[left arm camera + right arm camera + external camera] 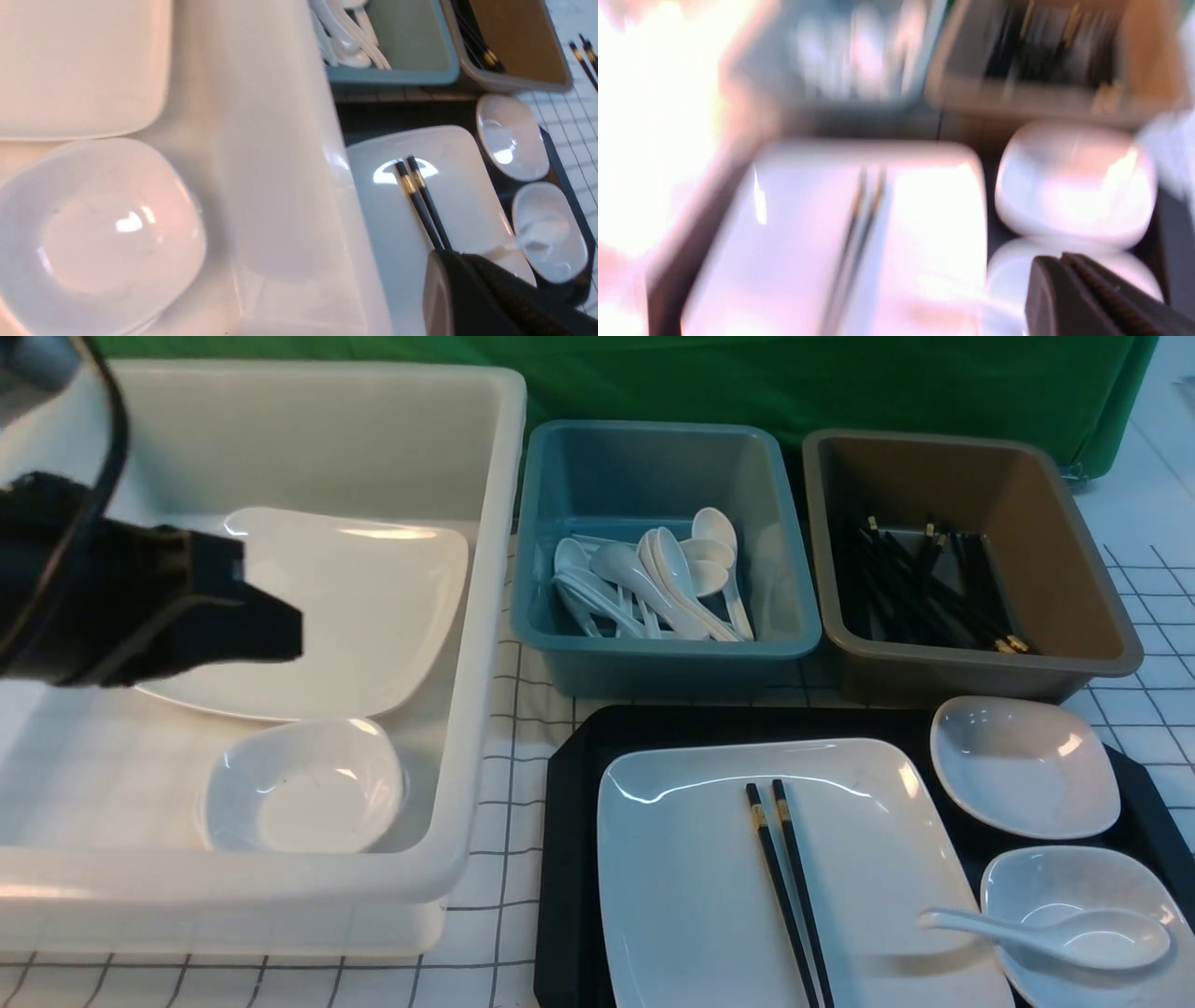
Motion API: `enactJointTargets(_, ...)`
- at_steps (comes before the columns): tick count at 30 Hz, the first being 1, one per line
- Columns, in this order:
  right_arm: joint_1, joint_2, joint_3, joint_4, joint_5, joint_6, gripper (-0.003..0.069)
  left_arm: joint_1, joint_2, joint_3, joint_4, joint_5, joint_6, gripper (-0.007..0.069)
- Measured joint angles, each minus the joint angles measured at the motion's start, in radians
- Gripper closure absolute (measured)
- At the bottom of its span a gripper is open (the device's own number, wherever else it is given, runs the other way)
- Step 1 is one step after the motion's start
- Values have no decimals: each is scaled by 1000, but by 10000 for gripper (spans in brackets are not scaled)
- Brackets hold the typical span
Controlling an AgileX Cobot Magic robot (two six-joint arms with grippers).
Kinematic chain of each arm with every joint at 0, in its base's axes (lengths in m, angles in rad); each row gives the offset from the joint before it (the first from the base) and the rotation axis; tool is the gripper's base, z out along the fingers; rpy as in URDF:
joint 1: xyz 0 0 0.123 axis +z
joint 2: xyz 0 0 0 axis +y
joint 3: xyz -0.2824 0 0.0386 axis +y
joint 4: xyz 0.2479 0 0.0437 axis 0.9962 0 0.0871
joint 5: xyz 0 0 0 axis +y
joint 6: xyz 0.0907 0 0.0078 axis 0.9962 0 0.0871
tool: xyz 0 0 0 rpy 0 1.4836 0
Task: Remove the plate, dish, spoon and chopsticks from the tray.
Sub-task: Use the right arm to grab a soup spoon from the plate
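The tray (569, 821) sits near right, bearing the plate (691, 887) with the chopsticks (786, 877) lying on it, a far dish (1022, 765), and a near dish (1074, 882) holding the spoon (1064, 935). A blue tub (667, 663) and a brown tub (943, 683) stand just beyond. The left gripper (288, 630), clenched empty, hovers over the white tub (493, 616) at left; the right gripper (1057, 269), clenched too, hangs above the tray.

Open air above tray (569, 859), blue tub (653, 658) and brown tub (952, 677) walling its far edge, tall-walled white tub (481, 644) close at left
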Motion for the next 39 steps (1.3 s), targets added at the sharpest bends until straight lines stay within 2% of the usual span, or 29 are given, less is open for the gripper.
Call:
enactJointTargets(2, 10, 77, -45, -1, 63, -42, 654, -52, 29, -25, 29, 1, -5, 633)
enactJointTargets(3, 12, 175, -96, -1, 125, -109, 654, -149, 60, -64, 92, -2, -37, 635)
enactJointTargets(4, 12, 184, -100, -1, 137, -117, 654, -162, 67, -68, 99, -2, -41, 636)
enactJointTargets(5, 14, 246, -125, -1, 172, -187, 654, -263, 94, -91, 149, -6, -83, 636)
enactJointTargets(10, 14, 425, -145, 0, 235, -350, 635, -552, 179, -108, 195, -20, -122, 637)
enactJointTargets(12, 14, 480, -145, 0, 229, -371, 585, -632, 212, -109, 196, -26, -110, 637)
enactJointTargets(13, 14, 485, -145, 0, 228, -374, 578, -639, 215, -109, 196, -28, -109, 637)
enactJointTargets(15, 14, 557, -145, 9, 184, -405, 437, -717, 249, -110, 196, -51, -81, 637)
enactJointTargets(16, 14, 561, -145, 9, 181, -405, 414, -721, 251, -110, 196, -53, -80, 637)
enactJointTargets(19, 14, 627, -145, 19, 140, -470, 271, -753, 279, -110, 199, -75, -72, 634)
enactJointTargets(22, 14, 698, -145, 40, 108, -522, 207, -757, 303, -110, 201, -84, -53, 630)
enactJointTargets(26, 14, 802, -145, 78, 29, -611, 193, -757, 337, -110, 204, -104, -1, 628)
enactJointTargets(36, 26, 919, -145, 84, -76, -693, 193, -757, 374, -110, 204, -185, 60, 627)
enactJointTargets(39, 42, 930, -145, 81, -94, -703, 237, -757, 374, -110, 204, -208, 66, 627)
